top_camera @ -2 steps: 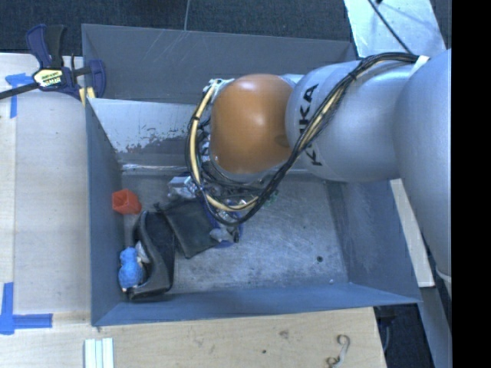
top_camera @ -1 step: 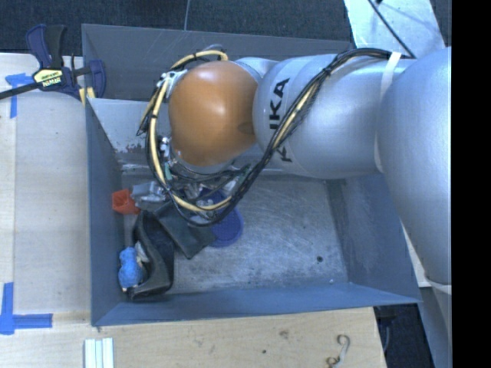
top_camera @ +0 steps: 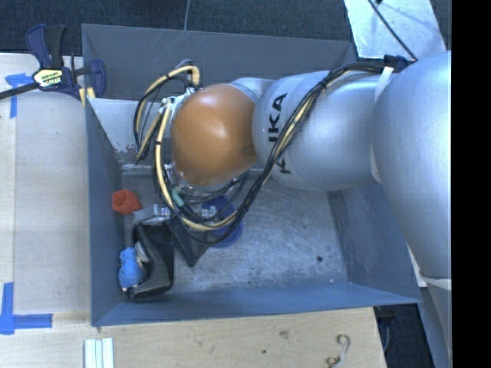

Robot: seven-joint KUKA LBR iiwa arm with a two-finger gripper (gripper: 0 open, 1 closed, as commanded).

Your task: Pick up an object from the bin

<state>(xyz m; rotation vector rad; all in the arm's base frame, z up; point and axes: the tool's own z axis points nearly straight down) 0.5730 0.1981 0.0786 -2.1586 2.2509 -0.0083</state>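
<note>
Under the arm's orange cover, mid-floor in the grey metal bin, a half-hidden blue rounded object is judged light, perhaps soft, best taken across its exposed edge; how far the gripper is open cannot be told.

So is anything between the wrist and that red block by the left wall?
Yes: a silvery metal piece and the arm's loose cables separate the red block from the wrist. The black thing and blue piece lie further along the left wall, aside.
</note>
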